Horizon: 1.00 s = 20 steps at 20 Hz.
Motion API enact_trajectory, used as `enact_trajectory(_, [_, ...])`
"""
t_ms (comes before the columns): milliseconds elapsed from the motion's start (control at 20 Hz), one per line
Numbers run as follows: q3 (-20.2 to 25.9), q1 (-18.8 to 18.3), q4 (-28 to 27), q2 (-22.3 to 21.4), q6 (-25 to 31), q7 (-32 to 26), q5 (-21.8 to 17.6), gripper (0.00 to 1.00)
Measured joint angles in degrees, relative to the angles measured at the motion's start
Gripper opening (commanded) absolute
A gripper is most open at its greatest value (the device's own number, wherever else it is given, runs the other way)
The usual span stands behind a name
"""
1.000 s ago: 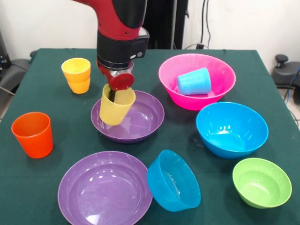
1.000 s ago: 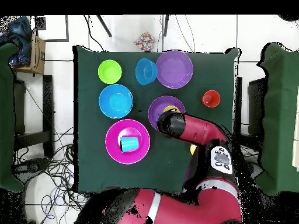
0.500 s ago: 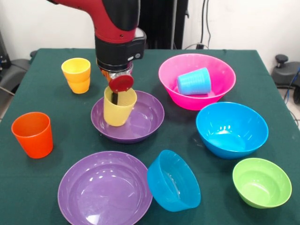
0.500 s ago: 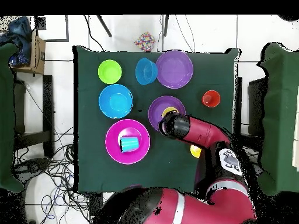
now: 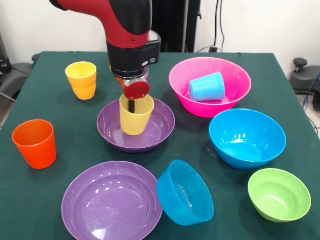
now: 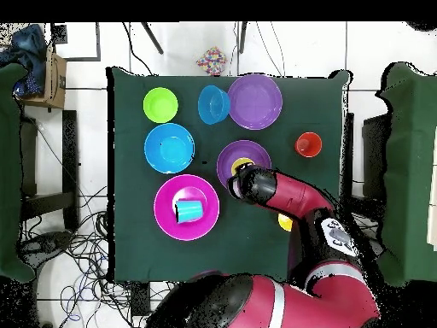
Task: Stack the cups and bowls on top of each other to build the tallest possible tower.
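My gripper (image 5: 133, 106) is shut on the rim of the pale yellow ribbed cup (image 5: 136, 117), one finger inside it. The cup is upright, low in the middle of a purple bowl (image 5: 162, 122). In the overhead view the cup (image 6: 244, 162) peeks out past my arm, over that bowl (image 6: 229, 154). One amber cup stands at the back left. An orange cup (image 5: 35, 143) stands at the left. A light blue cup (image 5: 206, 87) lies on its side in the pink bowl (image 5: 180, 75).
A second purple bowl (image 5: 112, 202) sits at the front, with a small blue bowl (image 5: 185, 192) tilted against it. The big blue bowl (image 5: 247, 137) and the small green bowl (image 5: 279, 194) are at the right. The table edges are near the orange cup and the green bowl.
The arm has carried the pale yellow cup to the right in the front view, from the purple bowl's left rim to its middle. The cup went from tilted to upright.
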Motion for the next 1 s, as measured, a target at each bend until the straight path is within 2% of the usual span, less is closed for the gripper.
enact_trajectory(600, [1.61, 0.18, 0.61, -0.13, -0.01, 0.00, 0.43, 0.00])
enact_trajectory(650, [1.66, 0.19, 0.61, -0.13, -0.01, 0.00, 0.43, 1.00])
enact_trajectory(1000, [0.69, 1.76, 0.60, -0.11, -0.01, 0.00, 0.43, 1.00])
